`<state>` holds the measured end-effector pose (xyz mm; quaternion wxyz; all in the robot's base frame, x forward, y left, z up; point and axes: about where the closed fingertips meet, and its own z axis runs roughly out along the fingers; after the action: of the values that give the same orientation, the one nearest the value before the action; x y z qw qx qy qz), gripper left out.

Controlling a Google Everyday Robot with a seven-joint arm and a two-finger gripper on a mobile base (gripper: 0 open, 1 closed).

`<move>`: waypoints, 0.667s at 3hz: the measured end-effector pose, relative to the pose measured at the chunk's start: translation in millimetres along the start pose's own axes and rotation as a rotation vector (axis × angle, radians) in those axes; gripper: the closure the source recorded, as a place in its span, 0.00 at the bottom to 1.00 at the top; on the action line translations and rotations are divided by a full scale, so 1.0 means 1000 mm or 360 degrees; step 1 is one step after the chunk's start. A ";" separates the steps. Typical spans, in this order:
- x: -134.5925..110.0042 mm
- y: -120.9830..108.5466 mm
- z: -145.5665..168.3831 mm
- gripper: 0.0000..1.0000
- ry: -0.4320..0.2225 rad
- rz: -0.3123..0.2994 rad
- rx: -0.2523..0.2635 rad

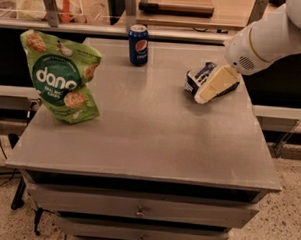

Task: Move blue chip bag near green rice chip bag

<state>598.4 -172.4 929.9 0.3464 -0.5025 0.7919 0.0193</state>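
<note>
The blue chip bag (199, 75) lies on the grey table (154, 137) at the right rear, partly hidden by my gripper. My gripper (209, 90), cream coloured at the end of a white arm, reaches in from the upper right and overlaps the bag's right and front side. The green rice chip bag (62, 78) stands upright at the table's left side, far from the blue bag.
A blue soda can (138, 44) stands at the table's rear middle, between the two bags. A counter with a wooden tray (175, 4) runs behind the table. Drawers (139, 210) sit below the table's front edge.
</note>
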 end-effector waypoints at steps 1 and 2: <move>0.004 -0.021 0.025 0.00 0.0016 0.0056 0.0030; 0.014 -0.036 0.049 0.00 0.0053 0.0098 0.0029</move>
<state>649.7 -182.5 895.9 0.3369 -0.4751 0.8128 0.0144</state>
